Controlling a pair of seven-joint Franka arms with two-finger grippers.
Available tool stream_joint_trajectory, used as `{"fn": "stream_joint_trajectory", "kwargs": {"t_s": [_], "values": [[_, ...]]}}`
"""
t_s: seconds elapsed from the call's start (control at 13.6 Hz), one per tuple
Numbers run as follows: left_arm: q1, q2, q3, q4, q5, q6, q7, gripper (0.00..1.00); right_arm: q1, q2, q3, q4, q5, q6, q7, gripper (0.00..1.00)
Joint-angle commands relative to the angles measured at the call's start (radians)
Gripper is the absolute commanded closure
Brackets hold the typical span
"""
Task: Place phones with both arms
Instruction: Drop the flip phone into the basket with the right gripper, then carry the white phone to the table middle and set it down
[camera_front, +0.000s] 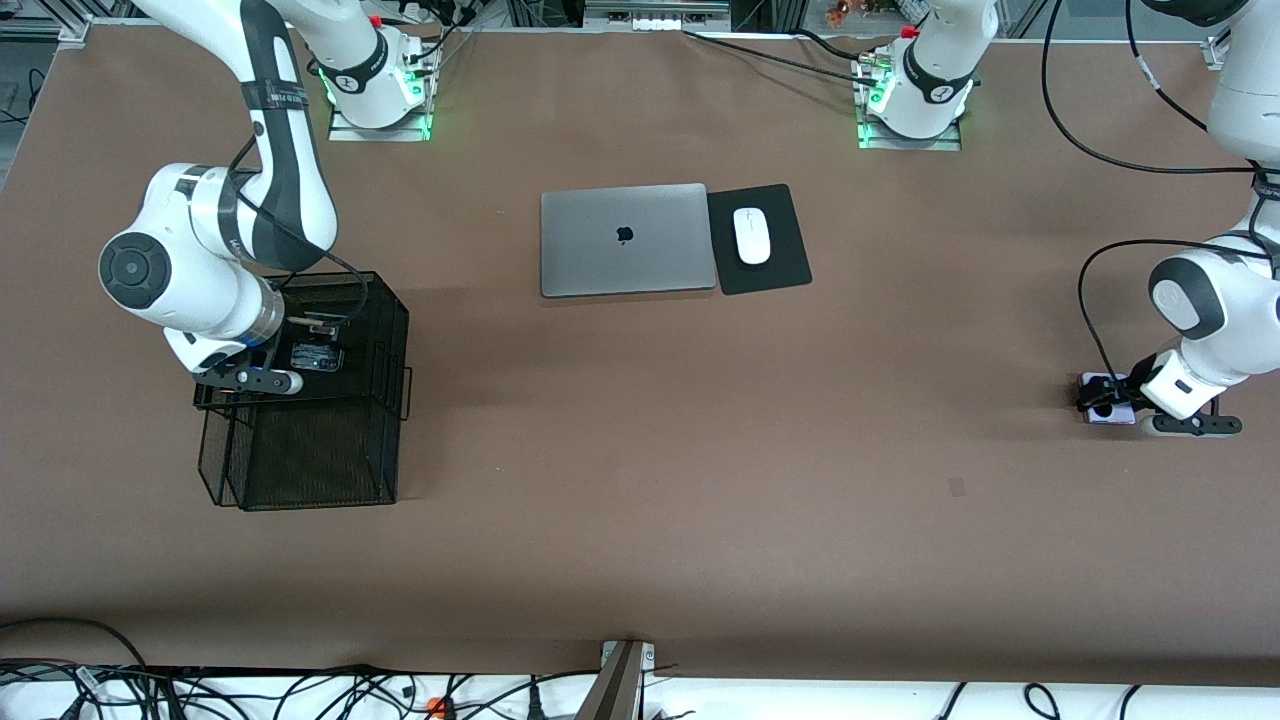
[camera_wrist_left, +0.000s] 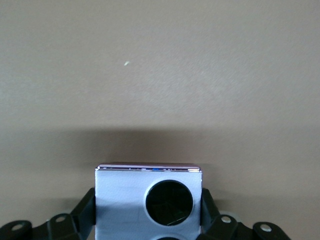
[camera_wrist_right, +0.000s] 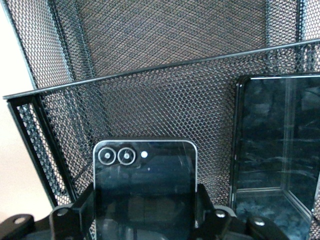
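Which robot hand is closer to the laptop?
Right. The right gripper is in the mesh basket; the left gripper is around the lilac phone, farther from the laptop.

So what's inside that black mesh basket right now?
In the black mesh basket, two phones show: a squarish black phone between the right gripper's fingers, and a long slim black phone beside it. The arm hides the basket's top in the front view.

My arms are glossy white shells with black bands at the joints, with black cables looping along each. Grey round caps on the elbows. Bases glow green, with small red buttons. Pincer fingers are matte black with silver screws.
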Motion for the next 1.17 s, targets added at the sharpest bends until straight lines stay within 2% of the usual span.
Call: {"fn": "stream_joint_trajectory", "kwargs": {"t_s": [0.0, 0.29, 0.51, 0.81, 1.1], "values": [[-0.035, -0.003, -0.002, 0.04, -0.026, -0.056, -0.047, 1.0, 0.009, -0.031, -0.005, -0.01, 0.012, 0.005, -0.009, 0.01], [-0.044, -0.008, -0.005, 0.142, -0.026, -0.222, -0.059, 1.0, 0.008, -0.031, -0.005, 0.034, 0.012, -0.004, -0.01, 0.01], [-0.128, -0.01, -0.004, 0.212, -0.025, -0.328, -0.191, 1.0, 0.001, -0.031, -0.006, 0.083, 0.012, -0.03, -0.01, 0.01], [-0.292, -0.01, -0.004, 0.215, -0.017, -0.336, -0.379, 1.0, -0.041, -0.009, -0.005, 0.203, 0.012, -0.162, -0.002, 0.01], [-0.496, -0.002, -0.001, 0.216, -0.011, -0.336, -0.582, 1.0, -0.048, 0.005, -0.005, 0.244, 0.008, -0.176, -0.005, 0.01]]}}
